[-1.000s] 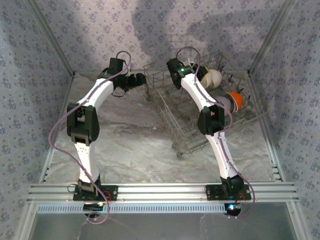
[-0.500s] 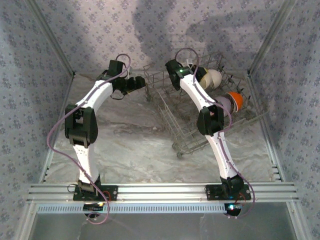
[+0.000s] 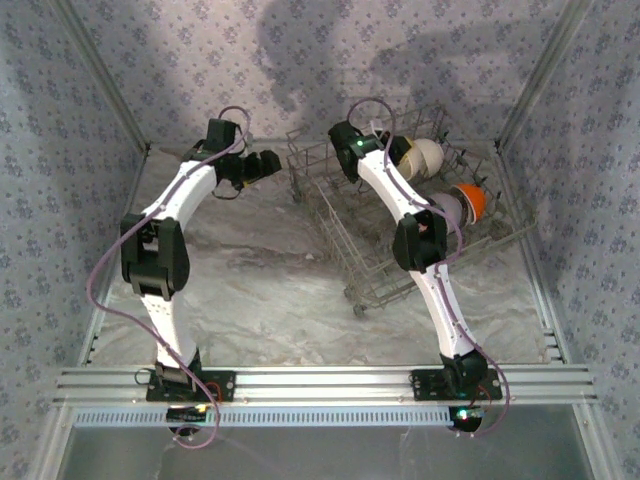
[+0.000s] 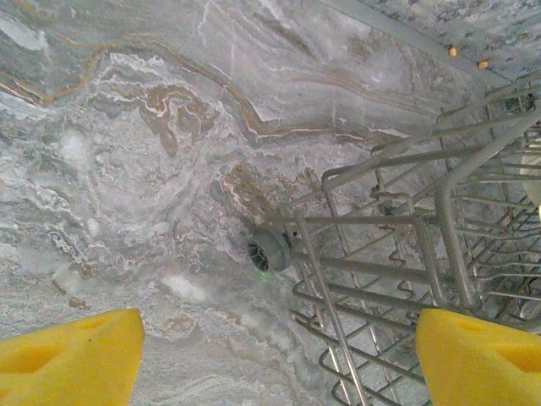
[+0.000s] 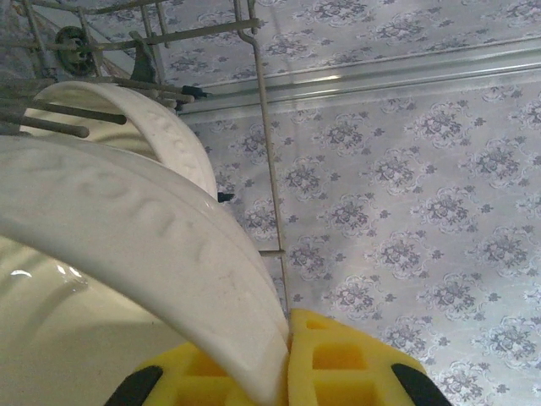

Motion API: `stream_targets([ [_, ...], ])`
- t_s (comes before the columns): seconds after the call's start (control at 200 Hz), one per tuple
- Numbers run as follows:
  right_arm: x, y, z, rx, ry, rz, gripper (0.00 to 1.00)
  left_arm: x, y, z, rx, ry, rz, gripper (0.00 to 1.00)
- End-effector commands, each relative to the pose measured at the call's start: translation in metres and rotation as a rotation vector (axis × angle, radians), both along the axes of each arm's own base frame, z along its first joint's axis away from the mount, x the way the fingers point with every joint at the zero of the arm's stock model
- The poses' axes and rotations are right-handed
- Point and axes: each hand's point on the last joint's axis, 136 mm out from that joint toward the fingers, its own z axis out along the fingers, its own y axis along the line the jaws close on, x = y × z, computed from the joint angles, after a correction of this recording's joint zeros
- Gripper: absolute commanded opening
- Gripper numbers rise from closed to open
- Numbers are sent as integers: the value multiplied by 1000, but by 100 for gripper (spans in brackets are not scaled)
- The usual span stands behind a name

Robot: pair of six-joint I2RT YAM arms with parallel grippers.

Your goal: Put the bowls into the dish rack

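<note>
The grey wire dish rack sits right of the table's centre. My right gripper reaches into its far end, shut on the rim of a white bowl, which its yellow pads pinch. A second cream bowl stands just behind it among the tines, also seen from above. An orange bowl and a lavender-grey bowl lean in the rack's right side. My left gripper hovers just left of the rack, open, with nothing between its fingers.
In the left wrist view the rack's corner and a small grey wheel lie close ahead over the marble tabletop. Patterned walls close in the table on three sides. Bare marble spreads before the rack.
My left arm has drawn back to the left, away from the rack's corner, its jaws still wide. The right arm has stayed almost still, holding the white bowl.
</note>
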Motion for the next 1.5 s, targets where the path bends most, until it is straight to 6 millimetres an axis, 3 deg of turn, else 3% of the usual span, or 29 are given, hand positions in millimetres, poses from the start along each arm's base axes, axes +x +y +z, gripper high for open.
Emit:
stream_targets([
  [0.0, -3, -11, -7, -28, 18, -29, 0, -6, 5, 23, -3, -32, 17, 84],
  [0.205, -4, -15, 6, 15, -33, -36, 0, 0, 1, 16, -11, -22, -1, 85],
  [0.5, -5, -14, 13, 19, -55, -36, 0, 28, -13, -5, 5, 23, -57, 86],
  [0.545, -6, -14, 15, 10, -56, -39, 0, 32, -19, 1, -3, 9, -73, 86],
  [0.775, -3, -16, 31, -33, -102, -58, 0, 18, -43, -22, -8, 67, -151, 84],
  [0.86, -2, -20, 33, -46, -107, -70, 0, 13, -51, -21, -28, 64, -167, 83],
  [0.895, -3, -22, 34, -49, -107, -75, 0, 7, -54, -30, -32, 89, -173, 82],
  [1.109, -5, -29, 40, -64, -116, -93, 0, -5, -72, -32, -42, 98, -210, 81],
  [1.494, 2, -18, 26, -104, -78, -82, 0, -10, -81, -30, -73, 99, -222, 79],
])
